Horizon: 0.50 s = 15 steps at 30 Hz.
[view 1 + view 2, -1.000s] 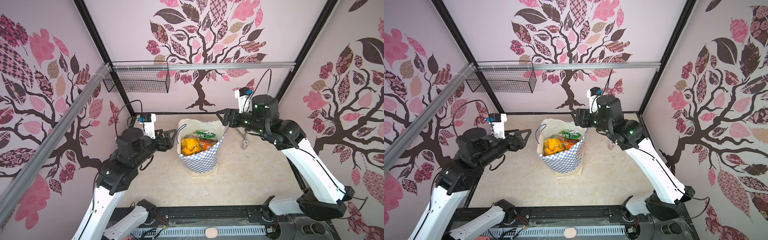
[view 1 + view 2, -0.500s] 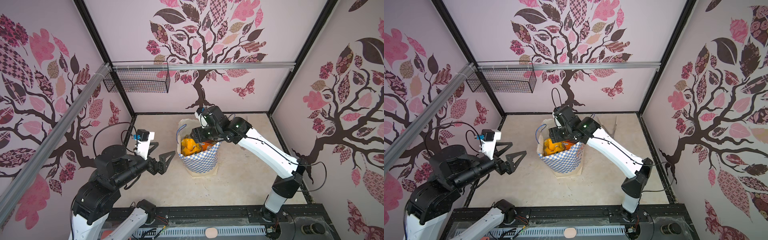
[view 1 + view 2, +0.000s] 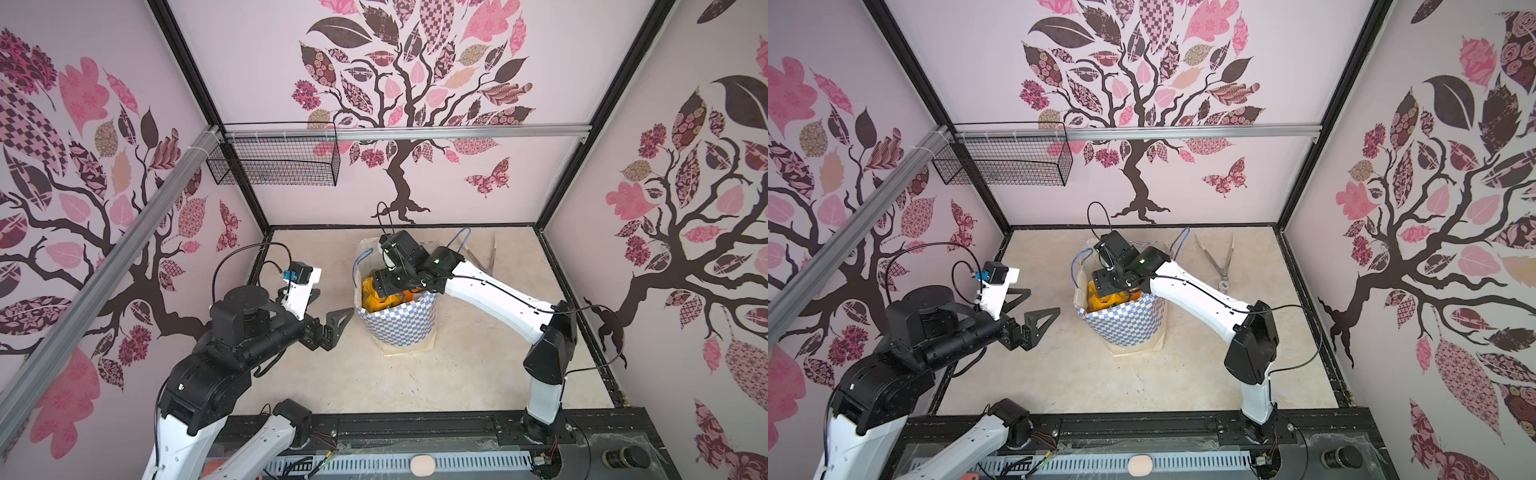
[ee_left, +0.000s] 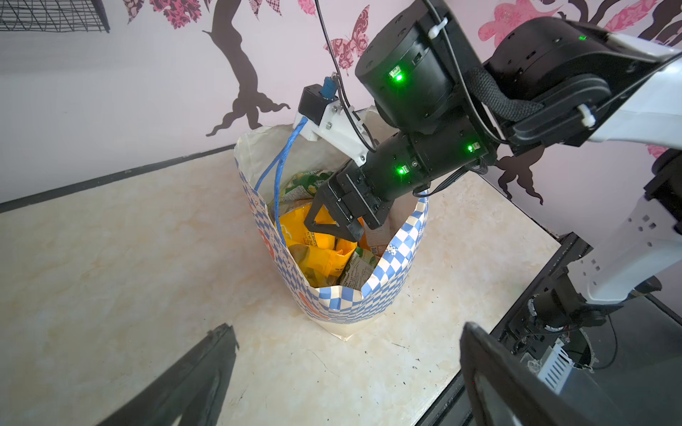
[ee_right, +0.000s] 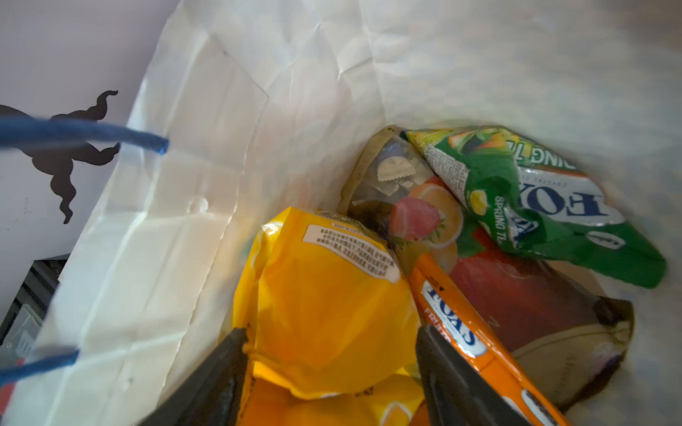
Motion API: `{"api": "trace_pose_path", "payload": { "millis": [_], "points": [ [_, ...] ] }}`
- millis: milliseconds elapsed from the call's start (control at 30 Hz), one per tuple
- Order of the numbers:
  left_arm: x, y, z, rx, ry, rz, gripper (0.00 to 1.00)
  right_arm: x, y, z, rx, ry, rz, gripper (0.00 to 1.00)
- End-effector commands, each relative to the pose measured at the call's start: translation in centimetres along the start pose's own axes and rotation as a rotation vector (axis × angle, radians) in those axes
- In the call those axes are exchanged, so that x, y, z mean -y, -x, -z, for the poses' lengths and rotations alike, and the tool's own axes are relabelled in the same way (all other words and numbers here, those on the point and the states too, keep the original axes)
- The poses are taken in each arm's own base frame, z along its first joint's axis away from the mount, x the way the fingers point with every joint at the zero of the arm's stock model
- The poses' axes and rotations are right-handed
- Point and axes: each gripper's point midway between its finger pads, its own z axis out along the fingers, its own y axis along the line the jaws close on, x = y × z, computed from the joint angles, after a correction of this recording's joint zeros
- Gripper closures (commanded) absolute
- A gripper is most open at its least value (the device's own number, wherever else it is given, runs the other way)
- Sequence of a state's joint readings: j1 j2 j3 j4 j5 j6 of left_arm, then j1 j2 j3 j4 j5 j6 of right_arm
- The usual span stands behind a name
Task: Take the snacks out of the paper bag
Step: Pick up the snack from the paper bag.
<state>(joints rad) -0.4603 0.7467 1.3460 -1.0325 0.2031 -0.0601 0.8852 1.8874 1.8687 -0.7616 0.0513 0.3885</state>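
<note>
Several snacks [image 4: 321,254] in sight inside upright paper bag [image 3: 405,328] on beige tabletop [image 3: 353,386]: yellow packet [image 5: 313,287], orange packet [image 5: 465,332], green packet [image 5: 535,206], dark red packet [image 5: 535,302]. Right gripper [image 5: 332,332] down in bag, jaws parted astride yellow packet, not visibly squeezing. Left gripper [image 3: 1040,302] spread wide, empty, near bag.

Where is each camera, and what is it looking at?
Top views: high above the arms' bases, looking down on the table and bag; left arm and right arm show.
Left wrist: on the left arm beside the bag, looking across at it; the open left jaws show, and the right arm in the bag.
Right wrist: on the right arm at the bag's mouth, looking down at the snacks; the right jaws straddle the yellow packet.
Shared: all views show the bag.
</note>
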Motion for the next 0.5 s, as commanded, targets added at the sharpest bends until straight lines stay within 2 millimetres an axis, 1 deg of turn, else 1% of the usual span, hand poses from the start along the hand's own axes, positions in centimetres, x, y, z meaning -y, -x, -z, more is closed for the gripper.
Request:
{"api": "trace_pose_path", "payload": {
  "millis": [0,33,100,233,300,433,467],
  "points": [
    [-0.4,-0.5,-0.5,-0.018,0.018,0.011,0.04,-0.4,-0.3,-1.9,-0.006,0.000,-0.010,0.28],
    [-0.4,-0.6,-0.6,-0.020,0.019,0.013,0.03,-0.3,-0.3,-2.1,-0.009,-0.008,-0.010,0.31],
    [-0.4,-0.8,-0.6,-0.023,0.019,0.014,0.03,-0.2,-0.6,-2.5,-0.017,-0.012,-0.007,0.41],
    [-0.3,-0.8,-0.5,-0.019,0.013,0.013,0.04,-0.6,-0.2,-2.2,-0.003,0.013,-0.011,0.58],
    [-0.2,-0.8,-0.5,-0.018,0.006,0.013,0.03,-0.9,0.4,-1.5,0.022,0.027,-0.014,0.66],
    [0.1,-0.7,-0.5,-0.010,-0.011,0.017,0.03,-0.9,1.4,-0.1,0.064,0.022,-0.014,0.80],
    [0.1,-0.7,-0.6,-0.010,-0.014,0.021,0.04,-0.9,1.7,0.4,0.078,0.022,-0.015,0.85]
  ]
}}
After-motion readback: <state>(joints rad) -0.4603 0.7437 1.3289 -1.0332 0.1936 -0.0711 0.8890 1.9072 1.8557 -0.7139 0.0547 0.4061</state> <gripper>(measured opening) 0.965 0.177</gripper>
